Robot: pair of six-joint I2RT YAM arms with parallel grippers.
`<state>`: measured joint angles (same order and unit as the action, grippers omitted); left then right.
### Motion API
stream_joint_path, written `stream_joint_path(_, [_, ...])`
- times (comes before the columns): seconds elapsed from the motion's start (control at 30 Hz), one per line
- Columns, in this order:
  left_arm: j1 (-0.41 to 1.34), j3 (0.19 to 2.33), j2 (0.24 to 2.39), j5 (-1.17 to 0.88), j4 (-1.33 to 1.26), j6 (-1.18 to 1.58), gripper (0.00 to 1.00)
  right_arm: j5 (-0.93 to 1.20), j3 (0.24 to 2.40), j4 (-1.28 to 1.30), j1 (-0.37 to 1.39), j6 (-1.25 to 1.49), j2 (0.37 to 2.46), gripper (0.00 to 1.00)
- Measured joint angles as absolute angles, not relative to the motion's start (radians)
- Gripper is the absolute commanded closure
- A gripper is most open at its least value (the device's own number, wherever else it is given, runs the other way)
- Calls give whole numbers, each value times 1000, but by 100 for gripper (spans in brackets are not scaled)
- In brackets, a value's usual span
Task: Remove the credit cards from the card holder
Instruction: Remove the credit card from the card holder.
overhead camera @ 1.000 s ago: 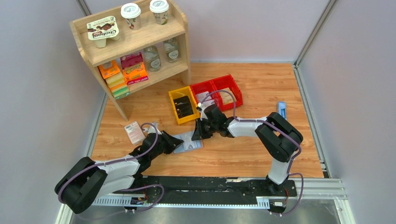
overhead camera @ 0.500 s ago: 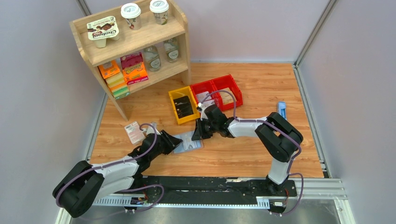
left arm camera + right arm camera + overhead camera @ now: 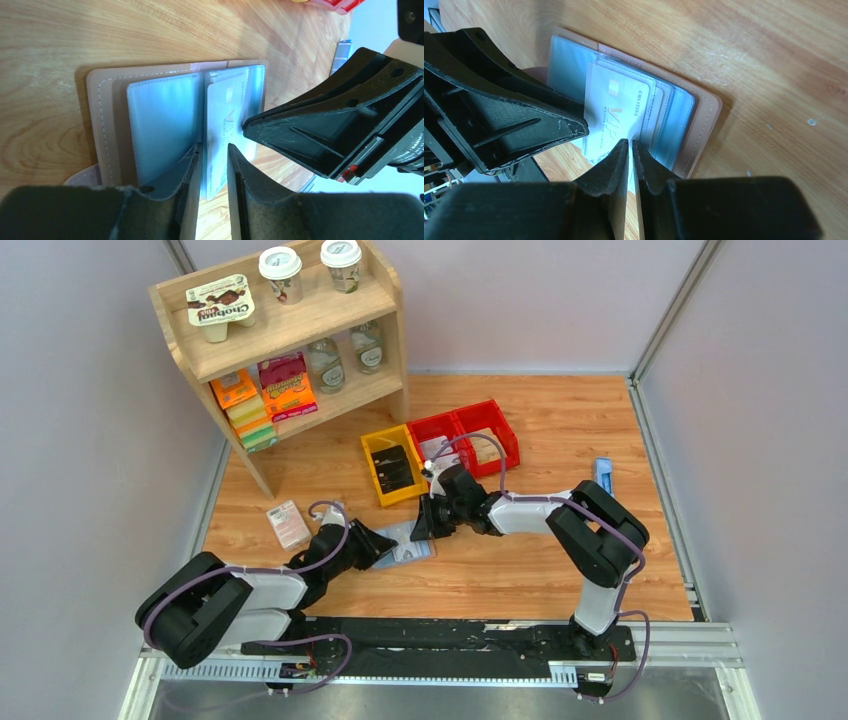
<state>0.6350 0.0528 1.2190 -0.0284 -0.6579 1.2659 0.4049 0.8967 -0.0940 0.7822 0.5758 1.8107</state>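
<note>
The left arm (image 3: 270,588) has swung its elbow toward the card holder (image 3: 412,546).

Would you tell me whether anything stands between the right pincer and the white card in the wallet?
Nothing visible does: the right pincer is shut on the edge of the white card, and the left pincer sits beside it, not between.

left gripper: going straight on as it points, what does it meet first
Probably the white card in the open card holder, lying between its fingertips; the right gripper sits just beside that line.
</note>
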Motion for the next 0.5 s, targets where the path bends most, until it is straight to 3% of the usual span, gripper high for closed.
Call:
stream_joint_path(0.23, [635, 53, 1227, -35, -696, 1267, 79, 405, 894, -96, 781, 576, 1810, 84])
stream_joint_path(0.5, [634, 50, 1263, -45, -763, 1262, 98, 419, 889, -104, 766, 576, 1810, 84])
